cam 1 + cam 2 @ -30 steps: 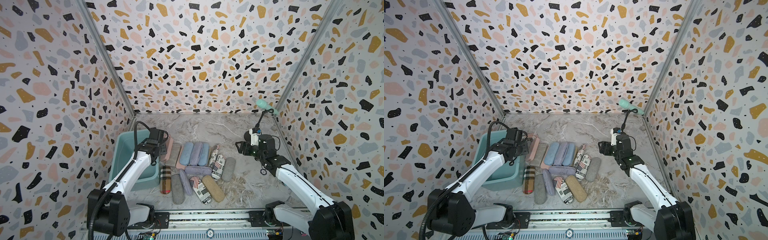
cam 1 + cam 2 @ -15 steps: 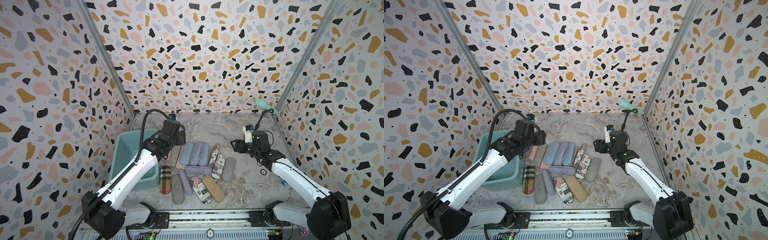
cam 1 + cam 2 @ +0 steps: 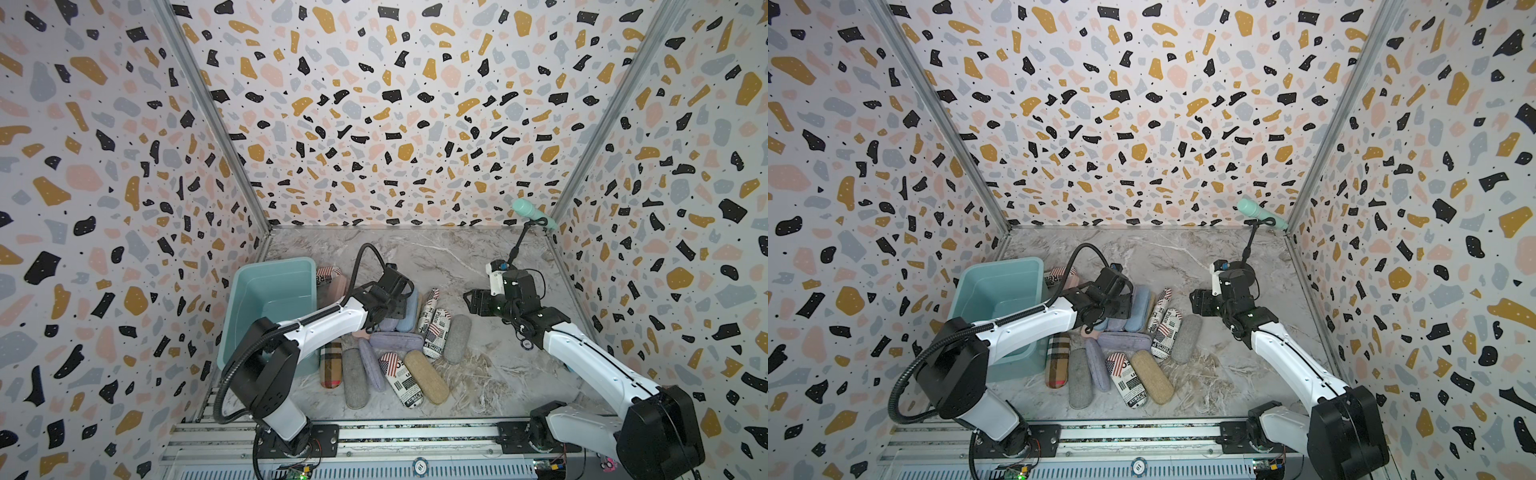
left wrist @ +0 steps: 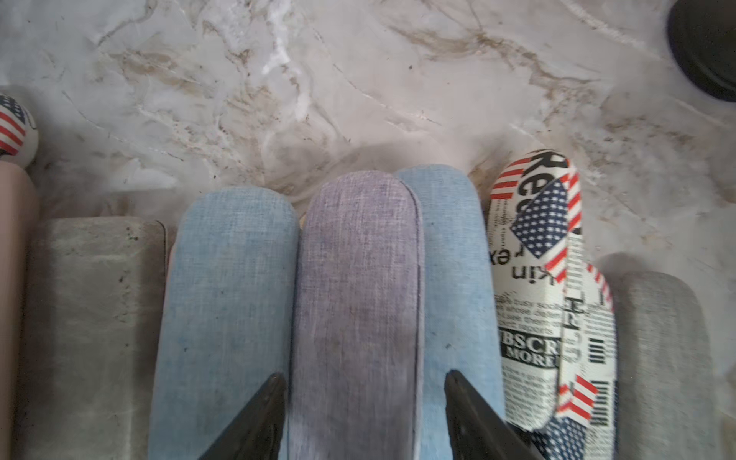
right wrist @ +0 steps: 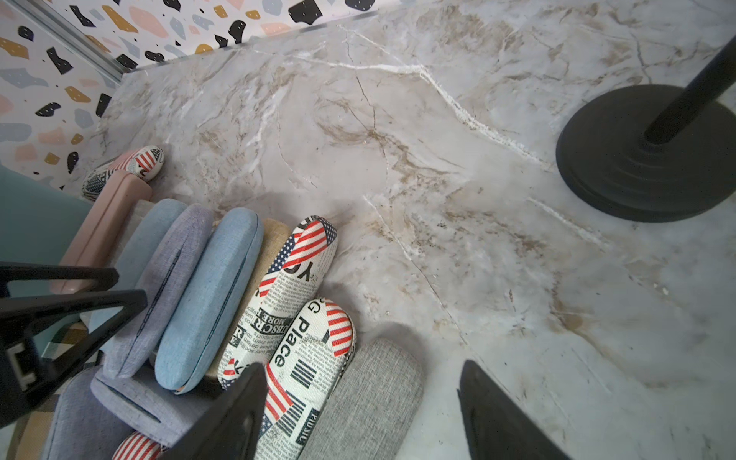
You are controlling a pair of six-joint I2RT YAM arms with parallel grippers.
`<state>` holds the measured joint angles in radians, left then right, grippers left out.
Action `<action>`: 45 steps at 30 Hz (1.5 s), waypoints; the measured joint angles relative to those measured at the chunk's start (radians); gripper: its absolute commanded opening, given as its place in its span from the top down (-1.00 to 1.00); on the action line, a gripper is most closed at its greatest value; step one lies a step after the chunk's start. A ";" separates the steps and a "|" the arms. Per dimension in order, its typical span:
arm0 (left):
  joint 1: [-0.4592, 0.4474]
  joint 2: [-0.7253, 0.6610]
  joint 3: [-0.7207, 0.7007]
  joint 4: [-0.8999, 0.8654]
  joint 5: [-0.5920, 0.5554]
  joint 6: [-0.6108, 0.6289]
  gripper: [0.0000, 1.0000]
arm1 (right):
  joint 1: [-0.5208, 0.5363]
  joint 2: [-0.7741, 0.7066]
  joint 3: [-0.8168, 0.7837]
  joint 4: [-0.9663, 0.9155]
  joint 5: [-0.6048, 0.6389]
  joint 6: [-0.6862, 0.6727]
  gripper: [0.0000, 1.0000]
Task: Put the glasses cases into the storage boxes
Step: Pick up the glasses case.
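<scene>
Left gripper (image 4: pixel 363 374): jaws parted over lavender case (image 4: pixel 358 259), near teal tub (image 3: pixel 274 262), holding nothing. Right gripper (image 5: pixel 363 365): jaws parted, empty, farther from tub.

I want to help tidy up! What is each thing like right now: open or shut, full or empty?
Tub, upright, no case seen inside.
Cases, shut, lying on the table beside the tub.
Left end effector, open, above the lavender case.
Right end effector, open, empty.
Microphone, tilted on its stand.
</scene>
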<state>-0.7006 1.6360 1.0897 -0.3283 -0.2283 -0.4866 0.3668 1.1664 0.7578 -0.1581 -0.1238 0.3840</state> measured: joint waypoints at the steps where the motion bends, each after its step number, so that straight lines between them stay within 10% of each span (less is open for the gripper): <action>1: 0.003 0.008 0.000 -0.002 -0.016 -0.001 -0.26 | 0.000 0.000 -0.002 -0.001 0.000 0.000 -0.55; 13: 0.167 -0.077 0.000 -0.048 -0.106 0.038 -0.39 | 0.000 0.007 -0.002 0.004 -0.011 -0.008 -0.65; 36: 0.134 0.040 -0.007 -0.110 -0.059 0.143 -0.54 | 0.000 0.008 -0.021 0.023 -0.014 -0.015 -0.76; 45: 0.130 0.078 0.003 -0.142 -0.077 0.170 -0.25 | 0.000 0.002 -0.022 0.024 -0.014 -0.016 -0.73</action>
<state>-0.5705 1.7138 1.0931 -0.4698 -0.3058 -0.3168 0.3668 1.1683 0.7357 -0.1337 -0.1383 0.3679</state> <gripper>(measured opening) 0.665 0.868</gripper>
